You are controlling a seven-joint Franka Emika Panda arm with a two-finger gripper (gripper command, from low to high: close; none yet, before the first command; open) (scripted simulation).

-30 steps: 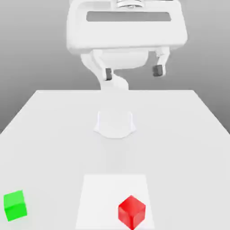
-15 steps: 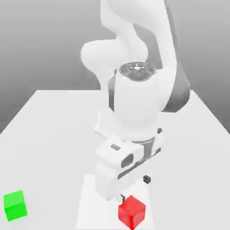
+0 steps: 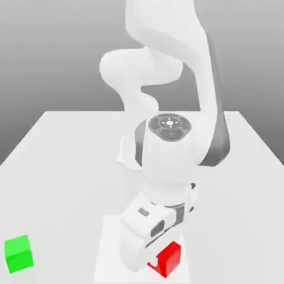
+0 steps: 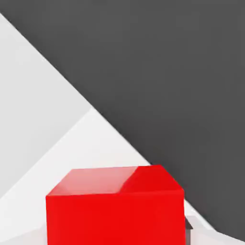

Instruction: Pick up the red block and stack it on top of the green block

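Note:
The red block rests on a pale square patch near the table's front edge, a little to the exterior view's right of centre. My gripper has come down right over it, and the white hand body covers the block's near left side. In the hand view the red block looms large and very close. The green block sits alone at the front of the exterior view's left, well apart from my gripper.
The white table stretches back to the arm's round base. The pale square patch lies under the red block. The arm's elbow and forearm tower over the middle of the table.
The hand has dropped from just above the red block to down around it, now hiding part of it. The red block has shifted and turned slightly; the green block has not moved.

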